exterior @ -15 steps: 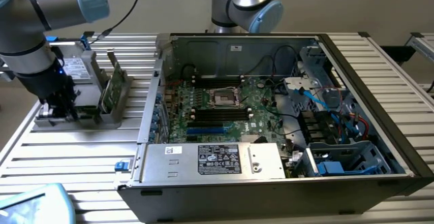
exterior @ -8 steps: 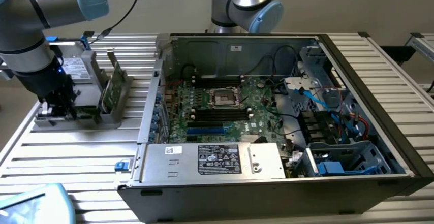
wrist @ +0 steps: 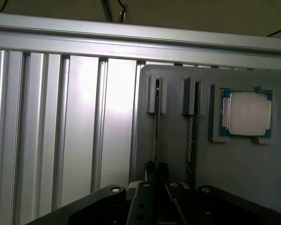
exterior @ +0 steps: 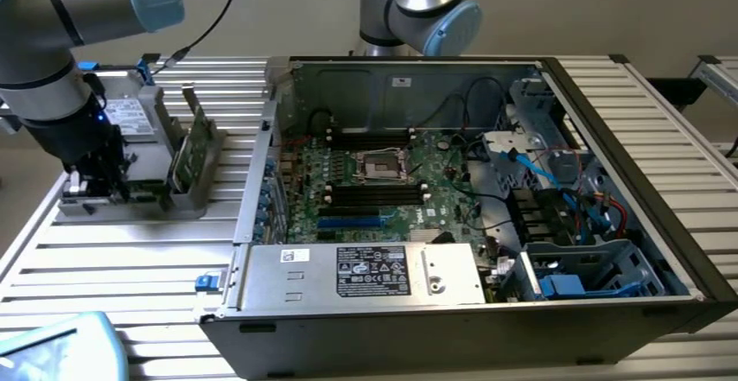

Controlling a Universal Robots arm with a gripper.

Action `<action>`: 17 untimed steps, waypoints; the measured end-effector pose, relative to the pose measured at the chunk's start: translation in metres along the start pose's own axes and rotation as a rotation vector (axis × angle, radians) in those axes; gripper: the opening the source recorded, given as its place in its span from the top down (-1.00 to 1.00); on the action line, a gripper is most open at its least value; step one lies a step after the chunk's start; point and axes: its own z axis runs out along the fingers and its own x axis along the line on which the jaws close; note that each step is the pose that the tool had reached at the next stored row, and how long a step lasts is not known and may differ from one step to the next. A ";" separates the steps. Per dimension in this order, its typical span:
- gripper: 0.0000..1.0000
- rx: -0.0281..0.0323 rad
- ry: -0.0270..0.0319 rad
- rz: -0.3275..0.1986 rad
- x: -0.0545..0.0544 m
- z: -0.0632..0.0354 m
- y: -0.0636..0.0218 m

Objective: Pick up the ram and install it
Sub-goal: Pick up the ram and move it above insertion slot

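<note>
The black claw is clamped on the ram, a long, thin dark-green circuit-board stick. Its 2 fingertips close on the stick's flat faces, 1 on each side. The ram stands on its long edge in a narrow slot of the pale grey plastic holder, so the wrist view meets it edge-on as a dark line. Its long axis runs straight out ahead of the claw, parallel to the ribs of the silver aluminium slatted table. Its far end points at the silver frame rail that crosses those ribs, and sits between 2 small grey posts of the holder. The ram lies close to the holder's edge, with bare table just beside the claw on that side.

On the claw's other side a second dark stick stands in the next slot, parallel to the ram, near it but apart. Beyond that, farther from the claw, a square silver processor chip on a blue-green board lies flat in a recess.

In the exterior view the grey robot arm reaches down over the holder. The open black computer case with its green motherboard stands well apart from the claw, toward the exterior view's right. A grey boxy drive with a white label sits in the holder, just beside the arm.
</note>
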 end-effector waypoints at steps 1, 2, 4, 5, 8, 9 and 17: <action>0.73 0.0001 -0.0001 0.000 0.000 -0.0007 0.0000; 0.73 0.0001 0.0000 0.000 0.000 -0.0014 0.0001; 0.73 0.0000 -0.0001 0.000 0.000 -0.0030 0.0002; 0.73 0.0000 0.0000 0.000 0.000 -0.0038 0.0002; 0.73 0.0001 -0.0001 0.000 0.000 -0.0062 0.0004; 0.73 0.0001 -0.0001 0.000 0.000 -0.0070 0.0004; 0.73 -0.0001 0.0000 0.000 -0.001 -0.0104 0.0006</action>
